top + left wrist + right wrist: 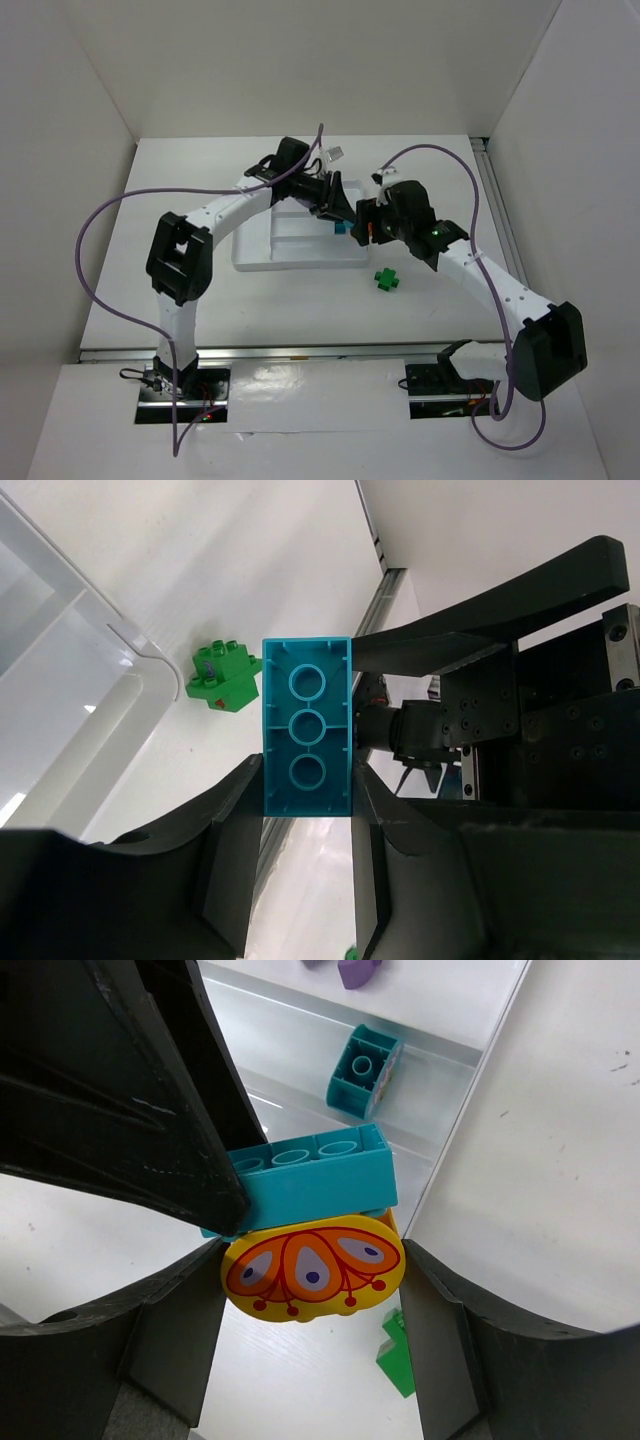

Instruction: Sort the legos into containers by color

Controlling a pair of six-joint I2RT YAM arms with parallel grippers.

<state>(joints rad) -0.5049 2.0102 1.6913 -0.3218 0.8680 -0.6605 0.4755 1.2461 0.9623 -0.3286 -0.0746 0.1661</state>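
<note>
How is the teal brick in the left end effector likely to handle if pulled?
The teal brick, gripped by the left end effector, looks like rigid moulded plastic, so it probably won't flex. Its hollow underside suggests it is light. It seems stuck to the yellow butterfly piece in the right end effector, so pulling may need force.

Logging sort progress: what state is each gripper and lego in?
Left gripper: shut on teal brick.
Right gripper: shut on yellow piece, which touches that brick.
Green lego: loose, outside tray.
Second teal brick: lying in tray.
Purple lego: in tray, neighbouring compartment.
</note>
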